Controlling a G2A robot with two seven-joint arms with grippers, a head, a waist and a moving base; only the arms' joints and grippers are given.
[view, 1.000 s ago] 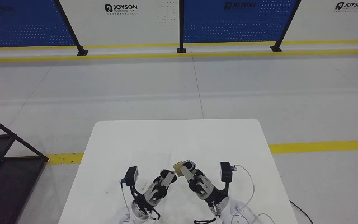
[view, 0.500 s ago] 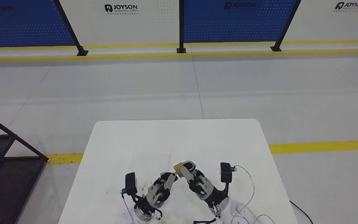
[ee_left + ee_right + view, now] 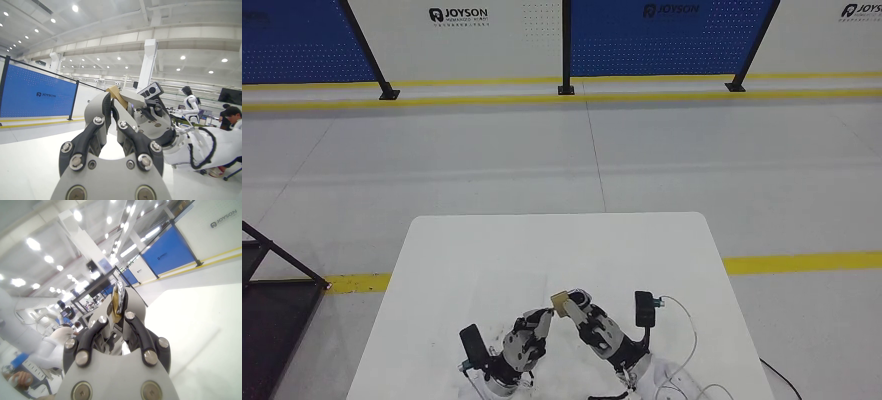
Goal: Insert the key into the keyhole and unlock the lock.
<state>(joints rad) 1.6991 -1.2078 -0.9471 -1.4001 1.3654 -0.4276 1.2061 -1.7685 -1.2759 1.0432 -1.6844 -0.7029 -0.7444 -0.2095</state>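
Right gripper [image 3: 119,299]: clamped on brass padlock [image 3: 115,308], chrome shackle at its fingertips, held over white table [image 3: 542,250]. Left gripper [image 3: 111,108]: fingers [image 3: 98,109] pressed together, tips just beside the padlock, facing the right gripper

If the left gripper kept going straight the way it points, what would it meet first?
The left gripper would probably meet the lock held in the right gripper, though depth is unclear.

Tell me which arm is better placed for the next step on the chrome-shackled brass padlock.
Left, probably. The right claw is clamped on the brass padlock, steadying it. The left claw is pinched shut with its tips at the padlock; I cannot make out the key.
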